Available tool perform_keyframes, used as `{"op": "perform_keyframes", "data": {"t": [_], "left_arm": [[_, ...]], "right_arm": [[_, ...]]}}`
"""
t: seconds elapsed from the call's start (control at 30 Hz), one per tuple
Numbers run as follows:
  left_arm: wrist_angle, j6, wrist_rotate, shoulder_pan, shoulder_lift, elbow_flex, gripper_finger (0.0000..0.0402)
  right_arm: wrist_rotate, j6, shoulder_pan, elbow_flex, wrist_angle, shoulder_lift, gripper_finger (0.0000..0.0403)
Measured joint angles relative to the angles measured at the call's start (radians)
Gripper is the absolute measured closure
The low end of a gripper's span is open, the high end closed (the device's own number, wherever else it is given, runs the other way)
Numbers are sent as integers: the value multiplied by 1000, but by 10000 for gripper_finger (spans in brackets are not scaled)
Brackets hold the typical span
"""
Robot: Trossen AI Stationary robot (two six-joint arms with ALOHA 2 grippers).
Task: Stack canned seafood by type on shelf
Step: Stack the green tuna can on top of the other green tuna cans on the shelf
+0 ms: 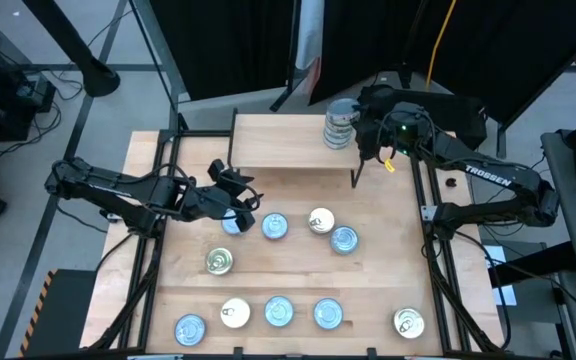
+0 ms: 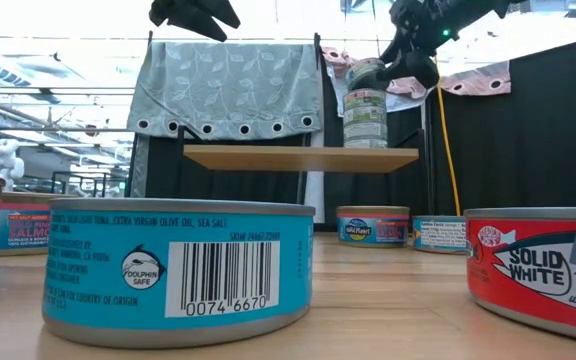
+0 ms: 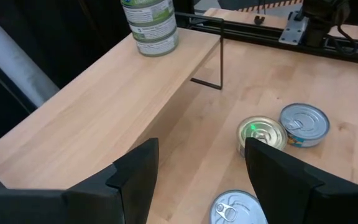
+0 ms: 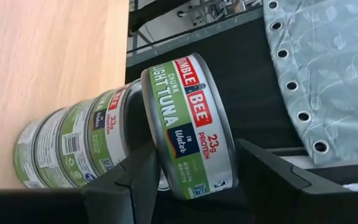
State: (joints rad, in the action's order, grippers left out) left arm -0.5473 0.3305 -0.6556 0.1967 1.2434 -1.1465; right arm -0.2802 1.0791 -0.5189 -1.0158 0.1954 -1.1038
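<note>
Jaws on my right gripper [image 4: 194,163] are clamped on a green-sided tuna tin [image 4: 188,124], held tilted just above the stack of green tins [image 1: 339,125] at the shelf's [image 1: 278,140] 2 o'clock corner. Left gripper [image 3: 197,168] jaws stand apart, holding nothing, hovering near table centre over a blue-lidded tin [image 1: 234,221]. Loose tins [image 1: 278,311] lie scattered from 4 to 8 o'clock on the table [image 1: 388,270].

Robotics lab, black curtains [image 1: 238,40], framed wooden table [image 1: 388,250], floor cables [image 1: 53,95]
</note>
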Motion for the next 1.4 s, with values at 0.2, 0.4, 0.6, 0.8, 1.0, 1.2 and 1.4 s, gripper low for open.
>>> {"op": "perform_keyframes", "data": {"t": [0.2, 0.4, 0.6, 0.8, 1.0, 1.2, 1.4], "left_arm": [[0, 4, 1, 0, 0, 0, 164], [8, 5, 26, 0, 0, 0, 164], [10, 4, 34, 0, 0, 0, 164], [10, 4, 34, 0, 0, 0, 164], [15, 5, 57, 0, 0, 0, 164], [18, 5, 61, 0, 0, 0, 164], [18, 7, 61, 0, 0, 0, 164]], "right_arm": [[0, -134, -27, -22, 24, 0, 209], [39, -248, -58, -22, 32, 0, 209], [105, -284, -64, -22, 67, 0, 209], [102, -314, -64, -22, 65, -2, 209], [69, -233, -63, -22, 68, -2, 209], [18, -190, -54, -22, 70, -2, 209], [81, -273, -55, -22, 71, -2, 208]]}}
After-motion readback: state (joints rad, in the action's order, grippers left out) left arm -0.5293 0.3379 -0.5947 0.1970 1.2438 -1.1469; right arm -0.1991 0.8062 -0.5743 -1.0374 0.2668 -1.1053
